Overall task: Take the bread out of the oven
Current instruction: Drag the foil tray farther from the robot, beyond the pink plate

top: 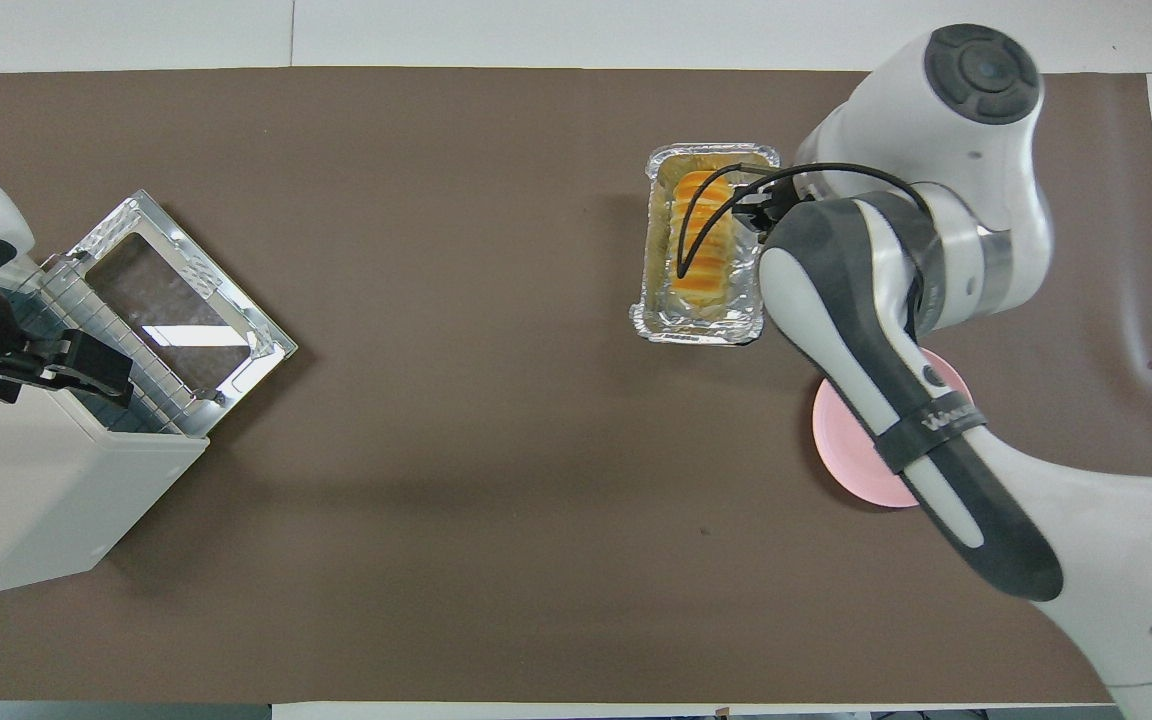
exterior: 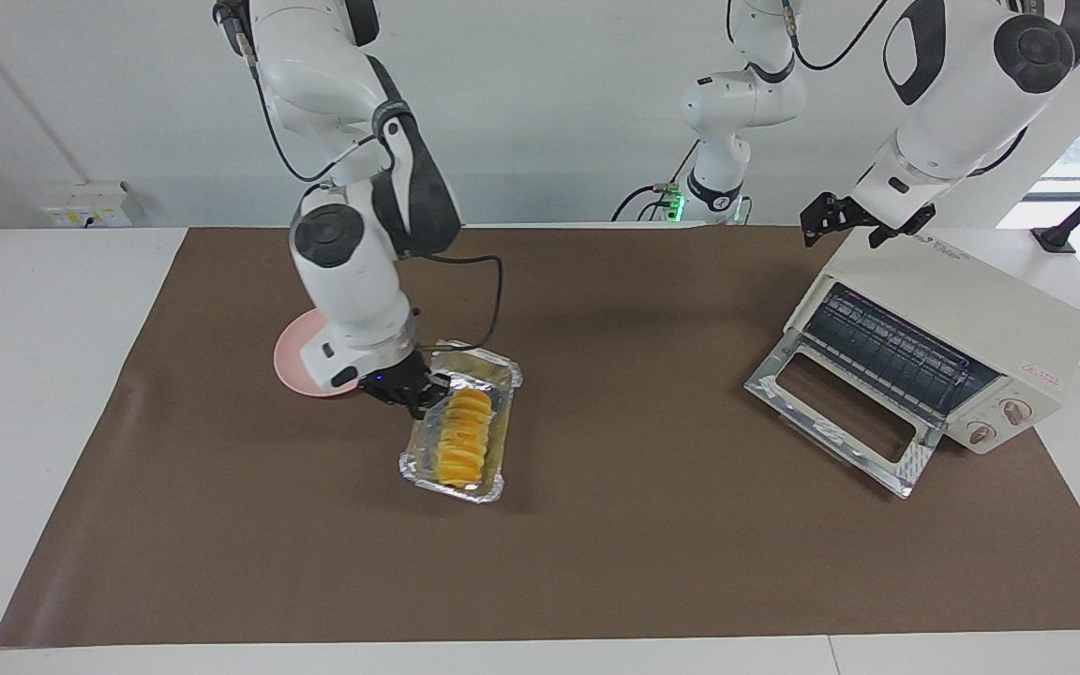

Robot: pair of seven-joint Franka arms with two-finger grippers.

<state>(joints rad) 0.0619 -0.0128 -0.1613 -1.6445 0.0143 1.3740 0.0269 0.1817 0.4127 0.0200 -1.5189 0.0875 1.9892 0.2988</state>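
The bread point(exterior: 465, 436) is a ridged golden-yellow loaf lying in a crinkled foil tray point(exterior: 502, 375) held up above the brown mat, outside the oven; it also shows in the overhead view point(top: 701, 235). My right gripper point(exterior: 420, 394) is raised, holding the tray's long rim, beside the loaf, on the side toward the pink plate point(exterior: 296, 361). The cream-white oven point(exterior: 971, 309) stands at the left arm's end with its glass door point(exterior: 840, 412) dropped open and its wire rack bare. My left gripper point(exterior: 854, 225) hangs open and empty over the oven's top.
The pink plate point(top: 856, 450) lies nearer to the robots than the tray point(top: 701, 325), partly under the right arm. The oven point(top: 26, 490) and its open door point(top: 176, 310) take up the left arm's end. The brown mat point(exterior: 643, 525) covers the table.
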